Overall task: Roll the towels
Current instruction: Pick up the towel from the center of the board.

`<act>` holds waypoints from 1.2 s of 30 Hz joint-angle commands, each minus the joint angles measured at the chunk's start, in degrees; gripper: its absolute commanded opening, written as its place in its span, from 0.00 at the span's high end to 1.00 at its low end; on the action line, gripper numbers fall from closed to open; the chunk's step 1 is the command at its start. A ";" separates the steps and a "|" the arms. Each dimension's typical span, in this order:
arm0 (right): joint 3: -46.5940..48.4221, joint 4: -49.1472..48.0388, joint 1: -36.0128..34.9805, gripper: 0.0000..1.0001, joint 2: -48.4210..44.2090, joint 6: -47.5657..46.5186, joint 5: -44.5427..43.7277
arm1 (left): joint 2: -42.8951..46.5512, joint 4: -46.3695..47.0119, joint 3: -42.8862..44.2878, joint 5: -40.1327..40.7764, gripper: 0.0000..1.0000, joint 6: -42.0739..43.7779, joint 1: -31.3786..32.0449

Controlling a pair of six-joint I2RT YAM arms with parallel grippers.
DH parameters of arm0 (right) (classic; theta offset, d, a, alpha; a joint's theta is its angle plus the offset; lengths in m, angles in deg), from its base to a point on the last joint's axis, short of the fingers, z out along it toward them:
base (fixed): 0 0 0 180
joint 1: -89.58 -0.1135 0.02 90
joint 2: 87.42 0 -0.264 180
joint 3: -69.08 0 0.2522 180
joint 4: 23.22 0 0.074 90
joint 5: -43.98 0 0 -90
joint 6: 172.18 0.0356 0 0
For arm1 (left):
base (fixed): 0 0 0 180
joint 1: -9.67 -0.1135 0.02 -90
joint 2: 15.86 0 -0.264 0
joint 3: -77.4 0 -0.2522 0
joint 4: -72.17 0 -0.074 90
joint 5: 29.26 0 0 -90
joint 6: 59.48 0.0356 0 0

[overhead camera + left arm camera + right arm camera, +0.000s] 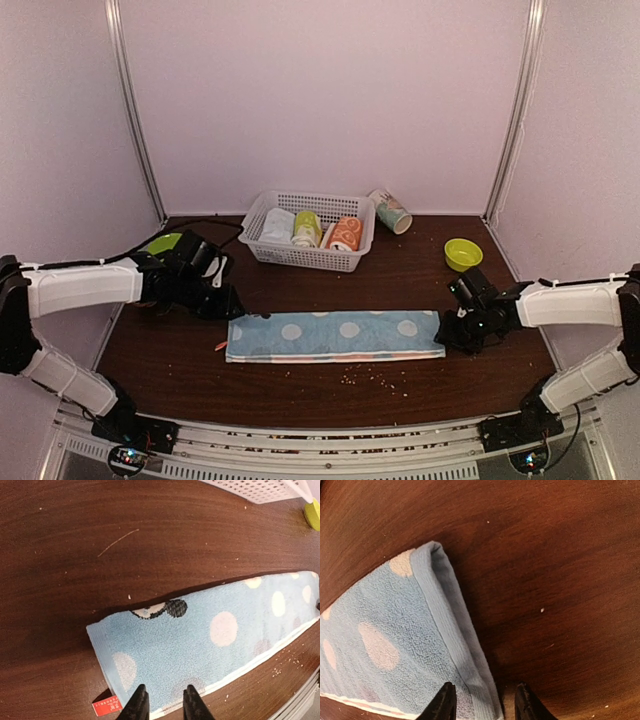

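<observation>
Left pincer (162, 706) and right pincer (485, 702) hang part-open, empty, over ends of blue towel (335, 335).

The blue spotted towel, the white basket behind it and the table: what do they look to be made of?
Towel: soft looped terry cloth, likely cotton, matte; fuzzy pile and a flat woven hem show.
Basket: white plastic, it seems, slightly glossy, with moulded lattice walls.
Table: dark brown wood grain with a low sheen; solid wood, veneer or laminate, I cannot tell.
</observation>
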 commanded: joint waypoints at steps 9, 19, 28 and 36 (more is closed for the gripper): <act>-2.78 5.88 -1.61 0.85 5.16 -1.26 1.29 | 7.31 -0.48 -1.37 3.93 0.76 0.82 0.14; -2.22 7.25 -0.99 1.00 -2.66 -0.30 -0.03 | 8.44 -2.13 -1.45 4.21 0.76 1.87 0.13; 7.00 18.22 3.01 1.00 -12.26 -11.21 -7.61 | 8.91 -2.69 -2.27 4.48 0.76 1.15 0.12; 14.64 22.74 3.34 1.00 -13.60 -22.26 -8.56 | 7.23 -1.63 -2.59 3.46 0.76 -0.53 0.07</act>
